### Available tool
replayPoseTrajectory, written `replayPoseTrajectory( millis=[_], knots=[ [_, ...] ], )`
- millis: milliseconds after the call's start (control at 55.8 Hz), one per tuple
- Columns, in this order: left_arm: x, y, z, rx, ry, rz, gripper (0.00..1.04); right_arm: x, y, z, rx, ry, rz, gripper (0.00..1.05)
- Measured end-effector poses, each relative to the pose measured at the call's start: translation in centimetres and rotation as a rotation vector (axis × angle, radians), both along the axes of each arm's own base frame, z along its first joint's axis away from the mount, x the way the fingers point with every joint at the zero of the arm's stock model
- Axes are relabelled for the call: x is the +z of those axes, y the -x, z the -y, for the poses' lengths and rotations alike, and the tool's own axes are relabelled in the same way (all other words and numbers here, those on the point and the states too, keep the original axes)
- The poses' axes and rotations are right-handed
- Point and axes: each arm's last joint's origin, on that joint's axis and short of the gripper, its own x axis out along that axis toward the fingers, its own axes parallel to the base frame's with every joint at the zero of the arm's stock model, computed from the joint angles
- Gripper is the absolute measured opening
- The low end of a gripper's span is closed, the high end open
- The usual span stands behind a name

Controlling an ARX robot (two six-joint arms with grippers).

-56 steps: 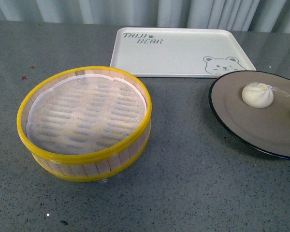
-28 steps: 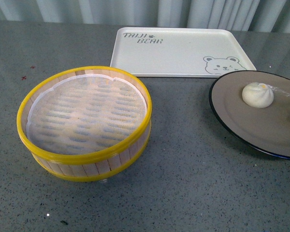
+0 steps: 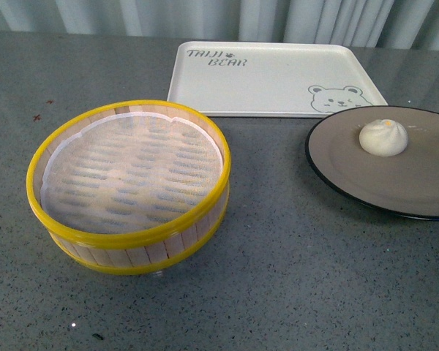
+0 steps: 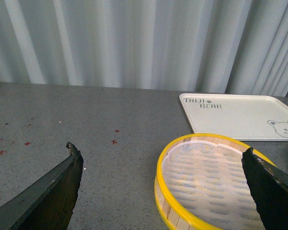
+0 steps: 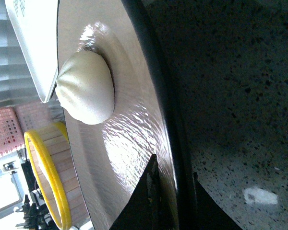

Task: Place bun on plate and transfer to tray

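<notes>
Grey bench [image 3: 314, 278]: right hand [image 5: 173, 172] pinches plate [image 3: 351, 168] rim; tilting could roll bun [image 3: 383, 137] off; left hand [image 4: 159, 149] spread, empty.

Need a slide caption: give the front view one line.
A bun on the dark-rimmed plate, right of a yellow-rimmed steamer basket, with the bear-printed tray behind both.

I note cream bun [image 3: 383, 137] upright on grey, black-rimmed plate [image 3: 349, 170] at right edge; cream tray [image 3: 267, 84] flat, upper centre.
</notes>
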Motion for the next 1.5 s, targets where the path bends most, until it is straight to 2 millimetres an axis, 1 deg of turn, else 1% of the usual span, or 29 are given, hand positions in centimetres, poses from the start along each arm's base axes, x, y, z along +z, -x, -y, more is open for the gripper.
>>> replayPoseTrajectory(
  millis=[179,269,394,537,609,716,806,913,931,1003,1146,1254,1307,1379,1504],
  knots=[
    [0.0,0.0,0.0,-0.001,0.0,0.0,0.98,-0.5,1.4,-0.4,-0.016,-0.062,0.072,0.03],
    [0.0,0.0,0.0,0.0,0.0,0.0,0.98,-0.4,1.6,-0.6,-0.033,-0.108,0.109,0.03],
    [0.0,0.0,0.0,-0.001,0.0,0.0,0.98,0.7,0.9,-0.8,-0.03,-0.139,0.185,0.03],
    [0.0,0.0,0.0,0.0,0.0,0.0,0.98,1.8,-0.7,-1.1,-0.026,-0.139,0.226,0.03],
    [0.0,0.0,0.0,-0.001,0.0,0.0,0.98,2.3,-2.0,-1.4,-0.02,-0.145,0.244,0.03],
    [0.0,0.0,0.0,-0.001,0.0,0.0,0.98,2.5,-5.4,-2.1,-0.013,-0.154,0.257,0.03],
    [0.0,0.0,0.0,-0.001,0.0,0.0,0.98,2.2,-8.5,-3.0,-0.008,-0.162,0.243,0.03],
    [0.0,0.0,0.0,-0.001,0.0,0.0,0.98,1.8,-11.1,-3.6,-0.007,-0.173,0.234,0.03],
    [0.0,0.0,0.0,-0.001,0.0,0.0,0.98,1.8,-11.3,-3.7,-0.006,-0.174,0.233,0.03],
    [0.0,0.0,0.0,-0.001,0.0,0.0,0.98,1.5,-13.5,-4.2,-0.002,-0.18,0.231,0.03],
    [0.0,0.0,0.0,-0.001,0.0,0.0,0.98,1.0,-17.2,-4.9,-0.012,-0.187,0.219,0.03],
    [0.0,0.0,0.0,-0.001,0.0,0.0,0.98,0.7,-19.2,-5.4,-0.019,-0.193,0.214,0.03],
    [0.0,0.0,0.0,-0.001,0.0,0.0,0.98,0.6,-20.8,-5.8,-0.027,-0.191,0.205,0.03],
    [0.0,0.0,0.0,-0.001,0.0,0.0,0.98,0.6,-22.2,-6.3,-0.026,-0.185,0.196,0.03],
    [0.0,0.0,0.0,-0.001,0.0,0.0,0.98,0.6,-23.1,-7.0,-0.03,-0.166,0.163,0.03]
  ],
)
